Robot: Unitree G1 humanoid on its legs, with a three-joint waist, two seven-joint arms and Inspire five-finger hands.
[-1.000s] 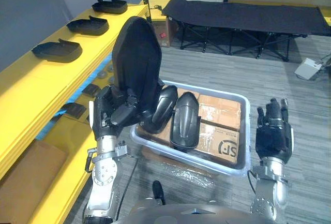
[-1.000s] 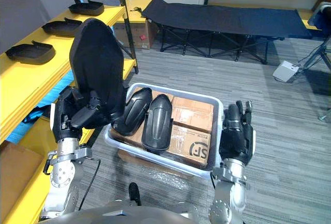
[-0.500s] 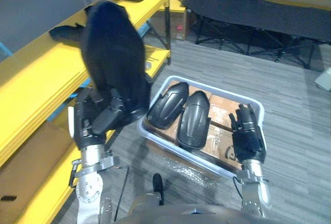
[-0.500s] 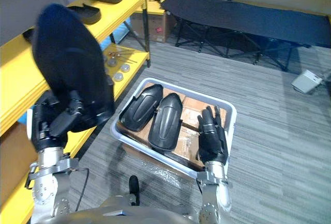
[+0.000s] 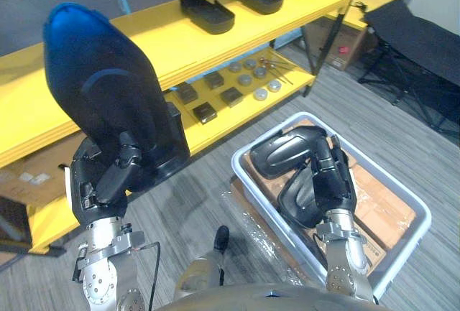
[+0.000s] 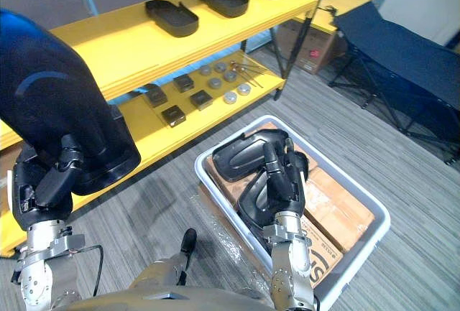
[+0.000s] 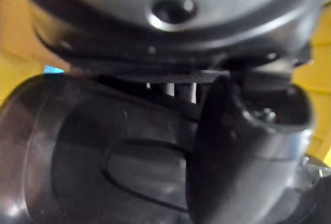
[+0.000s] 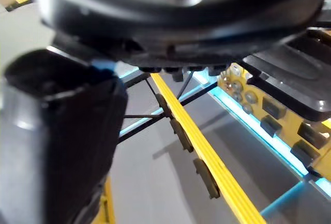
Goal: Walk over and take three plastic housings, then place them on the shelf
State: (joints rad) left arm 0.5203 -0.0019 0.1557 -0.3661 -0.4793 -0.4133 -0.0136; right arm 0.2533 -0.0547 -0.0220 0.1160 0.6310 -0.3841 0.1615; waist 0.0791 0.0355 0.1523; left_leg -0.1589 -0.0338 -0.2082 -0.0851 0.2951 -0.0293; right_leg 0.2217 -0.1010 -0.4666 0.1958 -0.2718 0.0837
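A large black housing [image 5: 100,88] is held upright in the left hand [image 5: 108,182], whose fingers and thumb are curled round its lower end, in front of the yellow shelf [image 5: 201,45]. The right hand [image 5: 327,182] is raised over a grey tub [image 5: 370,169] on the floor, its fingers straight and grasping nothing. Two more housings [image 5: 284,156] are seen lying side by side on cardboard boxes [image 5: 381,210] in the tub. Three further housings [image 5: 208,14] are laid in a row on the shelf's top board, and small dark blocks [image 5: 205,112] and round discs [image 5: 259,94] are set out on its lower board.
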